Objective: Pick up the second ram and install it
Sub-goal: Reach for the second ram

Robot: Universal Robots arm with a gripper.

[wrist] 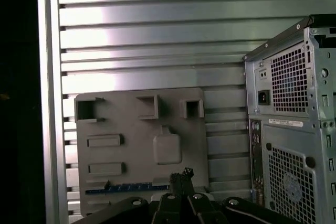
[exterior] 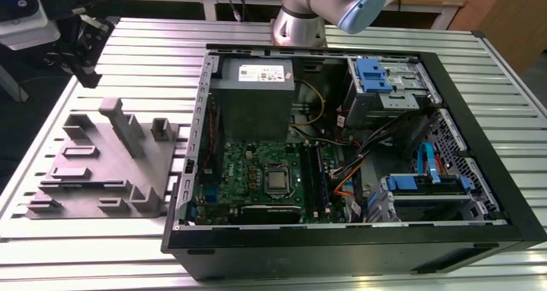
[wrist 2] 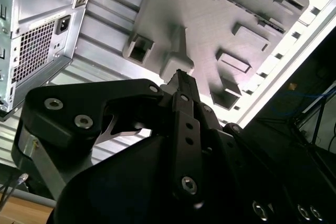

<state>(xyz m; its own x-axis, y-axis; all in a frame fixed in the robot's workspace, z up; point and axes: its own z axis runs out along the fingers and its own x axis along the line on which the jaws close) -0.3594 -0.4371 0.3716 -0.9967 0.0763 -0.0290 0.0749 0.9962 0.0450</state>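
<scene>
One gripper (wrist: 182, 176) (fingers together) above tray (wrist: 134, 153), perhaps near second ram (wrist: 128, 187).

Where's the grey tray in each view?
Exterior view: grey tray on the slatted table, to the exterior view's left of the open computer case.
First wrist view: tray flat on the slats just beyond the tool, the case's rear panel beside it.
Second wrist view: tray beyond the tool, case rear alongside.
Shared landmark: the computer case.
</scene>
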